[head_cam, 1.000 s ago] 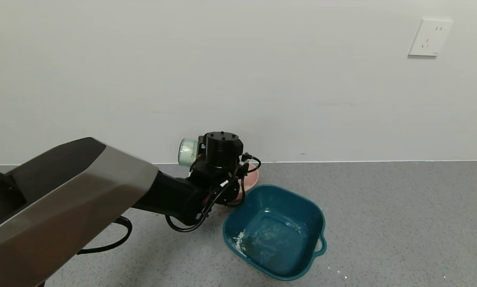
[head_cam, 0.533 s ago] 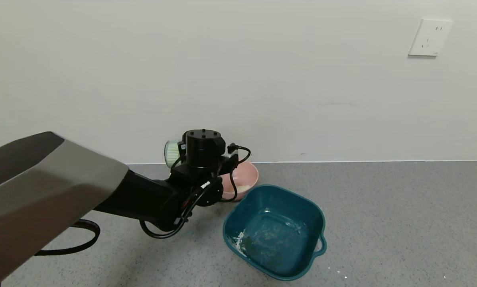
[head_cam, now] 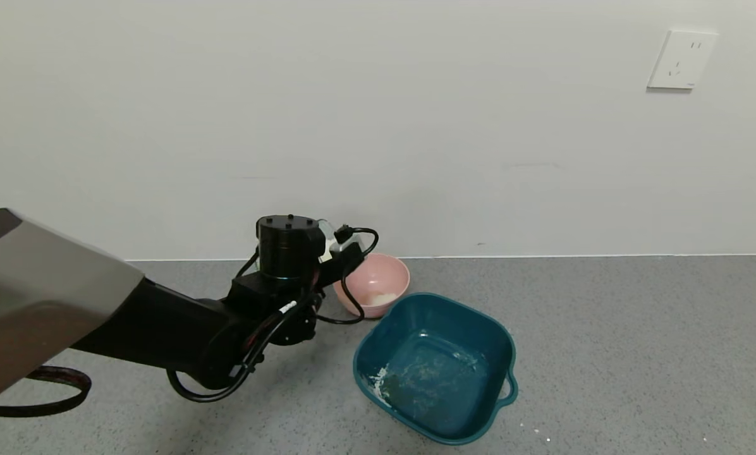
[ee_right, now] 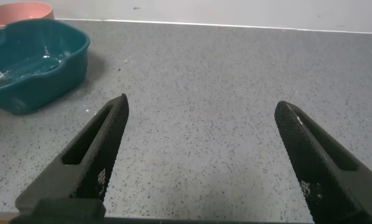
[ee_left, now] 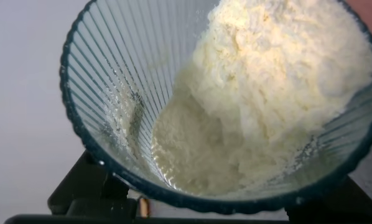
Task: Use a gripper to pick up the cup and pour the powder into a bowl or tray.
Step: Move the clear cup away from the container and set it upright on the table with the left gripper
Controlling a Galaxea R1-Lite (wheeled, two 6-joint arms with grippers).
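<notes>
My left gripper (head_cam: 335, 250) is shut on the ribbed translucent teal cup (ee_left: 120, 74) and holds it above the floor, just left of the pink bowl (head_cam: 396, 272). In the head view only a sliver of the cup (head_cam: 327, 229) shows behind the black wrist. The cup is tilted and white powder (ee_left: 267, 93) is heaped against one wall. A little white powder (head_cam: 382, 297) lies in the pink bowl. My right gripper (ee_right: 201, 104) is open and empty, low over the bare floor; it does not show in the head view.
A large dark teal square tub (head_cam: 503, 344) with powder smears stands in front of the pink bowl, touching or nearly touching it. The tub (ee_right: 61, 68) and the bowl (ee_right: 18, 11) also show in the right wrist view. A white wall runs behind, with a socket (head_cam: 680, 60).
My left arm has swung left with the cup, uncovering the pink bowl. The cup has turned from sticking out left of the wrist to being mostly hidden behind it.
</notes>
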